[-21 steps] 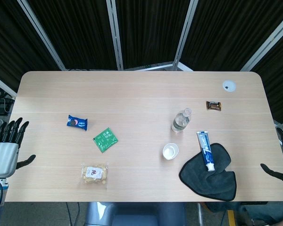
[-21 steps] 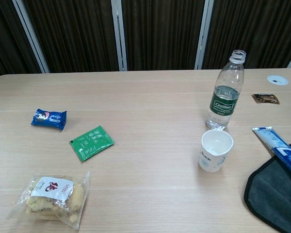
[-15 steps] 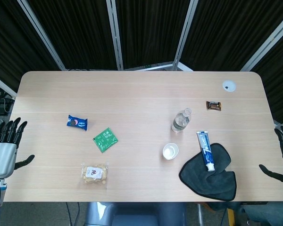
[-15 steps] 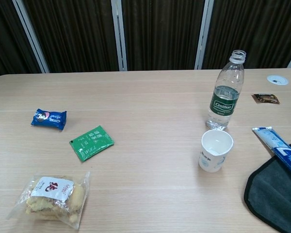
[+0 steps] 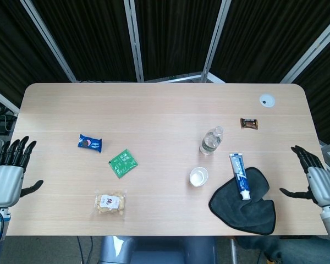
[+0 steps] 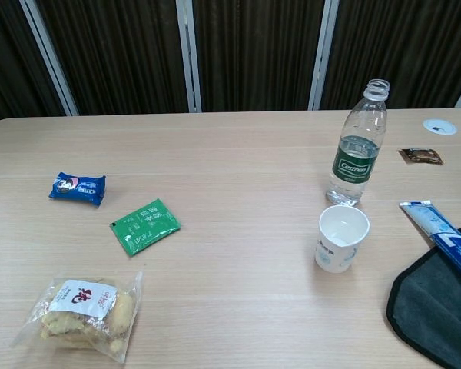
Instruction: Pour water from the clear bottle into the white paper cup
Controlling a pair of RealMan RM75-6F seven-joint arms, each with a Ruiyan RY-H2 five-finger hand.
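Observation:
The clear bottle (image 5: 210, 141) (image 6: 359, 144) with a green label stands upright and uncapped, right of the table's middle. The white paper cup (image 5: 198, 176) (image 6: 342, 238) stands upright just in front of it, a small gap between them. My left hand (image 5: 8, 173) hovers off the table's left edge, fingers spread and holding nothing. My right hand (image 5: 315, 179) hangs over the table's right edge, fingers spread and empty, well to the right of the bottle and cup. Neither hand shows in the chest view.
A dark cloth (image 5: 247, 202) with a toothpaste tube (image 5: 239, 175) lies right of the cup. A brown wrapped sweet (image 5: 249, 124) and a white disc (image 5: 267, 100) sit at the back right. A blue packet (image 5: 90, 143), green sachet (image 5: 123, 163) and snack bag (image 5: 110, 202) lie on the left.
My right hand has moved in and down over the table's right edge. The left hand has shifted only slightly. Bottle and cup have not moved.

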